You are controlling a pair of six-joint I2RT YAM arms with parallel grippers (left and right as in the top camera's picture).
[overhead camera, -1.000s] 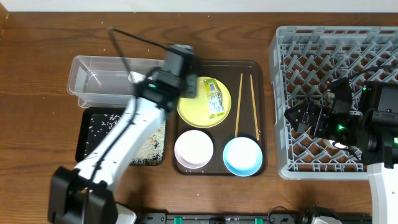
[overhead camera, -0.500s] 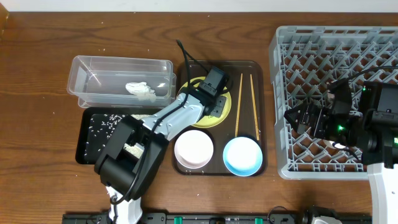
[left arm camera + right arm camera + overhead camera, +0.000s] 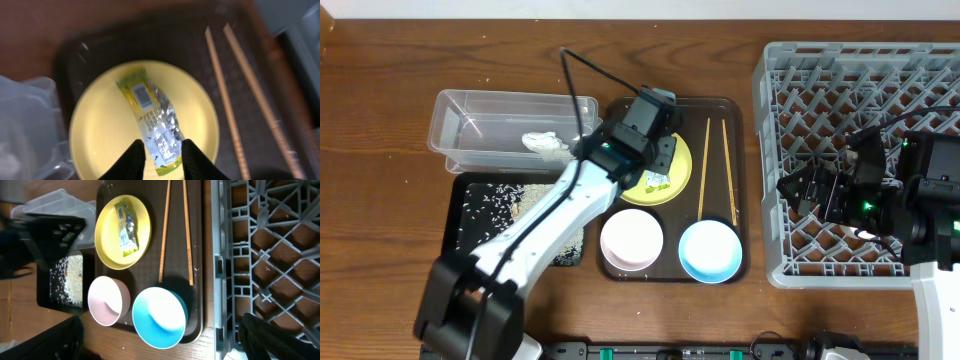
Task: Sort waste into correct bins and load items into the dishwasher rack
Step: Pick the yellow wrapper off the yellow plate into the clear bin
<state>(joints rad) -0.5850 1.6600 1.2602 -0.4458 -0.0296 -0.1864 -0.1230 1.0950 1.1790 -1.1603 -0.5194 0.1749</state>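
— What's in the containers, starting from the left?

— The clear tub (image 3: 470,118) at the back of the bench holds a crumpled white scrap (image 3: 548,147). In front of it, the black tray (image 3: 460,235) has rice grains (image 3: 500,197) scattered over it. Next is the brown serving tray (image 3: 716,160), which carries the yellow plate (image 3: 680,172), a white bowl (image 3: 632,240), a blue bowl (image 3: 708,250) and the chopsticks (image 3: 703,170), lying side by side along its right edge.

— And the wrapper?

— The wrapper (image 3: 152,120) lies flat on the yellow plate. The left pincer (image 3: 162,159) is right over it, slightly open, with nothing between its fingers (image 3: 134,160).

— The far right?

— The grey rack (image 3: 840,90) is there, with the right pincer (image 3: 798,188) hovering above its left part, fingers (image 3: 55,340) wide apart and nothing between them.

— Do the cameras differ much?

— From overhead, the left arm hides most of the wrapper. The left wrist camera shows it whole, yellow-green and shiny with a printed label. The right wrist camera takes in the plate, both bowls, the chopsticks and the rack's lattice together, but the tub there is partly hidden by the left pincer.
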